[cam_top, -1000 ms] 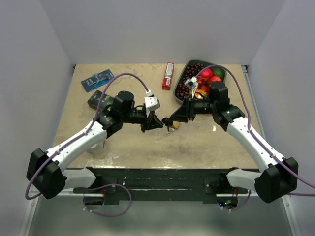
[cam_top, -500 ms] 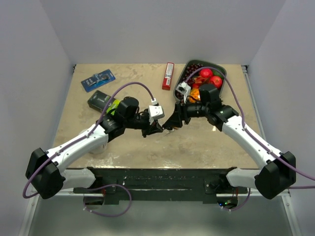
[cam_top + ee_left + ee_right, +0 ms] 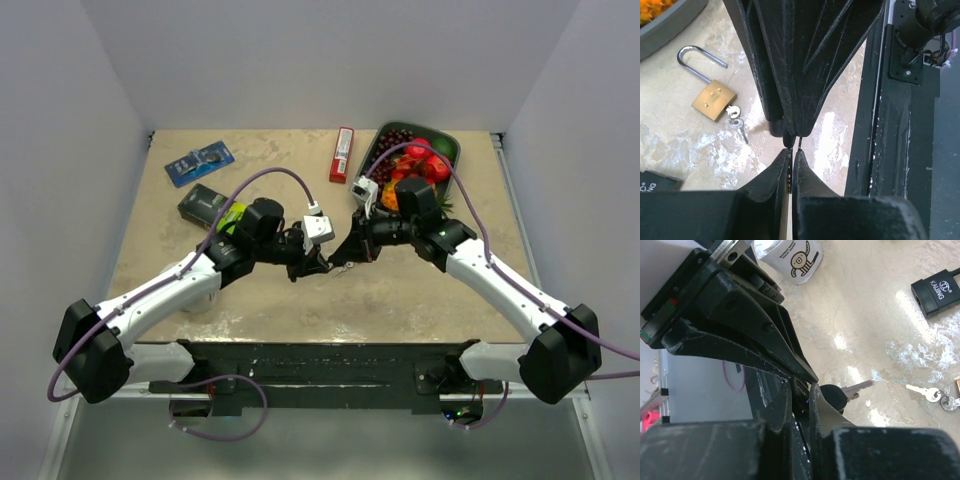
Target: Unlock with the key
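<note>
Key (image 3: 833,396) juts just beside right gripper (image 3: 800,391) and left gripper (image 3: 791,156), both pressed together; holder unclear.

top external: high behind the arm bases, angled down, whole table (image 3: 400,300) in frame | left wrist: close-in along left gripper (image 3: 791,155), facing right gripper (image 3: 790,134) tip to tip | right wrist: same, reversed (fingers filling most of frame) | shared by both wrists: silver keys (image 3: 736,119) on tabletop | shared by all three: meeting tips mid-table
</note>
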You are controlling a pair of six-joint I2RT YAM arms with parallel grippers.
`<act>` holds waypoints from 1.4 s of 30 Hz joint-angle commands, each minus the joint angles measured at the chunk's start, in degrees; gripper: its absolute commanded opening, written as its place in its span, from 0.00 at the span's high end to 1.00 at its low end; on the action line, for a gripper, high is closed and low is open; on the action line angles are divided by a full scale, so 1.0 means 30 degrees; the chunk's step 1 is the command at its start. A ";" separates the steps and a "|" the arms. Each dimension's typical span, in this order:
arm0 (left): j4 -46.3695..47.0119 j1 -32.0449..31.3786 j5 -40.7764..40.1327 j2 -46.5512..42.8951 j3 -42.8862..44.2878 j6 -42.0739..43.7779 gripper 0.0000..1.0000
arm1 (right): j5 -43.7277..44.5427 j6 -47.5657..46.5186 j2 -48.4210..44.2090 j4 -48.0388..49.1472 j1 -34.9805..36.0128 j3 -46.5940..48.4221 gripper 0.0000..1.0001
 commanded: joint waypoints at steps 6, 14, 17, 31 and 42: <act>0.1648 -0.0041 -0.0733 0.0173 0.0324 -0.1492 0.90 | 0.1730 0.0466 -0.0613 0.1903 0.0461 -0.0902 1.00; 0.1735 0.1567 -0.1149 -0.0119 0.0618 -0.3921 0.20 | 0.7609 0.0146 -0.1933 0.4015 0.0521 -0.2864 1.00; 0.3166 0.3382 0.0552 -0.0616 -0.0168 -0.6760 0.18 | 0.9229 -0.0471 -0.2986 0.5330 0.0783 -0.3887 1.00; 1.2516 0.4501 0.1113 0.2574 -0.2282 -2.3525 0.26 | 1.4944 -0.3192 -0.4894 0.9993 0.4181 -0.5504 1.00; 1.2575 0.4471 0.0291 0.2927 -0.2341 -2.4551 0.28 | 1.7698 -0.5246 -0.4220 1.0051 0.6496 -0.5035 1.00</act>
